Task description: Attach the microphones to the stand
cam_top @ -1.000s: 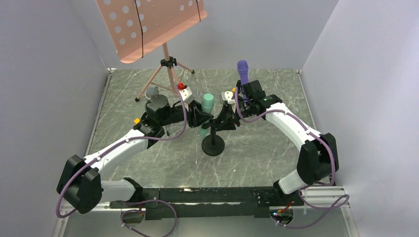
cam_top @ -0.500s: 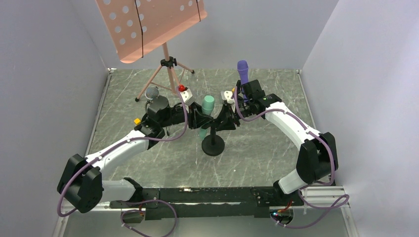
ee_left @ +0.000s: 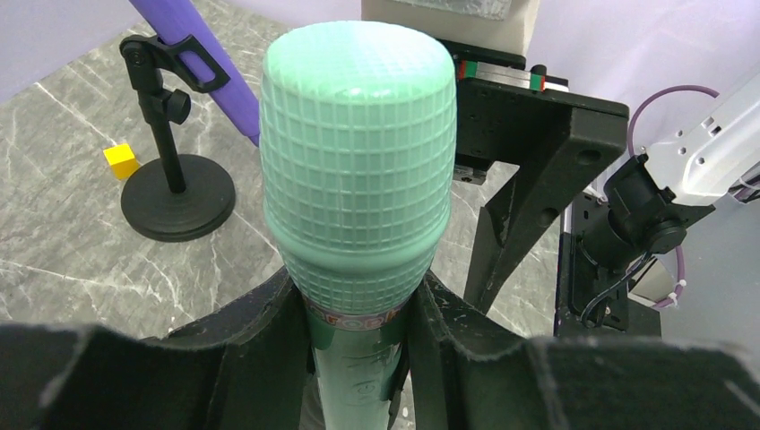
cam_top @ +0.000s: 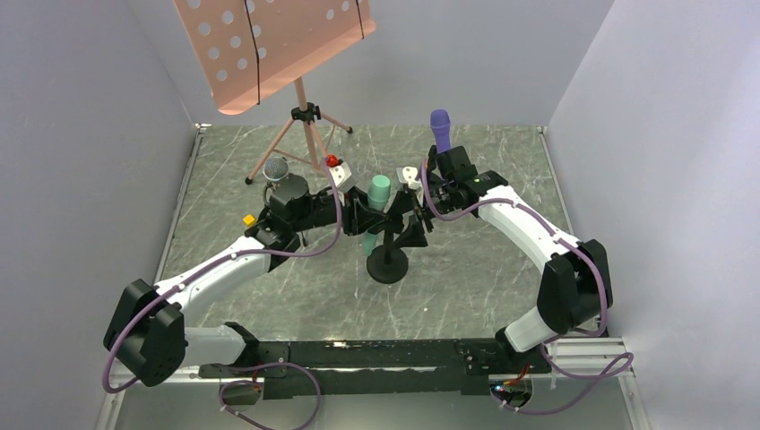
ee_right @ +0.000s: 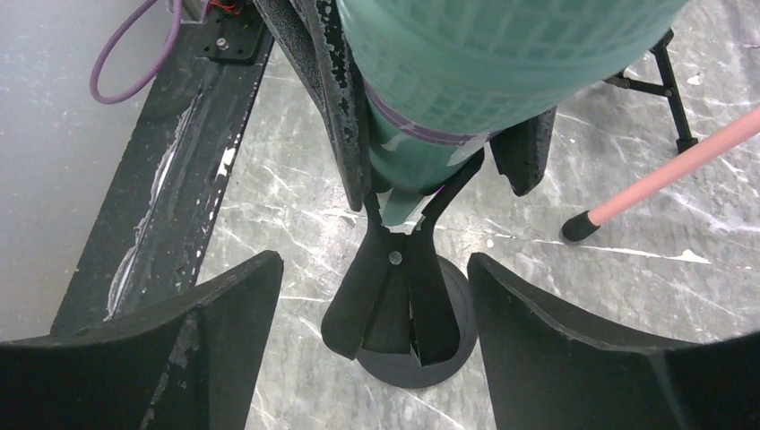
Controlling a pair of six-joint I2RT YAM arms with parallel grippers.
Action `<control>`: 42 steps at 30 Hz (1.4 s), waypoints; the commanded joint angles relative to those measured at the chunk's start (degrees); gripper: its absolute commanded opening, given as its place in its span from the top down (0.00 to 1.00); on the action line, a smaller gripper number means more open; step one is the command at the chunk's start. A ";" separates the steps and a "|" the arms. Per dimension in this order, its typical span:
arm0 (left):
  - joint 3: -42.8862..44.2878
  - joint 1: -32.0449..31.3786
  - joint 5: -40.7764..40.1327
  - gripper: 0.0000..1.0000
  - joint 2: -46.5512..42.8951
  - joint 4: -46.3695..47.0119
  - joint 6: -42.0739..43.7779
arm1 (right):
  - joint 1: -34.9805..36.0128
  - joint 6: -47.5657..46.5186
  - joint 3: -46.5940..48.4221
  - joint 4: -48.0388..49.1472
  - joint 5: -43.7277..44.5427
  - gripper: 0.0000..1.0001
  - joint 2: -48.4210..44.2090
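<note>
The left claw (ee_left: 358,345) pinches the green mic (cam_top: 380,190) by its upper body at the middle of the desk (cam_top: 484,269). The mic stands nearly upright, its long axis close to vertical, gridded head up and tail down. Its tapered lower end sits in the fork of the clip (ee_right: 394,300) on the near stand (cam_top: 387,265), whose round base rests on the marble just below. The right claw (ee_right: 376,358) is spread wide, one finger on each side of the clip, with a gap showing on both sides. Farther back, the purple mic (cam_top: 440,132) leans in the clip of a second stand (ee_left: 170,179), head up. The bronze mic (cam_top: 276,167) shows only its silver head beside the left arm, near the music stand's legs (cam_top: 309,143).
</note>
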 commanded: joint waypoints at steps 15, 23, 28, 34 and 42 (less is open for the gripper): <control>4.76 -0.74 -5.31 0.05 -4.70 -10.11 -3.34 | -0.81 4.29 -3.04 6.12 -4.87 0.08 -4.32; 4.20 -0.66 -10.19 0.01 -14.87 -16.18 0.06 | -1.63 3.21 -2.79 5.74 -7.28 0.08 -4.79; -2.85 -0.66 -19.97 0.01 -29.32 -20.75 -1.30 | -1.50 4.22 -1.47 7.00 -8.78 0.08 -3.84; -9.73 -0.65 -24.08 0.01 -45.99 -30.82 -3.68 | 0.29 3.00 4.43 2.07 -7.41 0.12 -0.76; -16.11 -0.64 -27.14 0.01 -59.66 -35.99 -7.41 | 2.32 8.67 5.08 5.29 -6.39 0.16 -0.56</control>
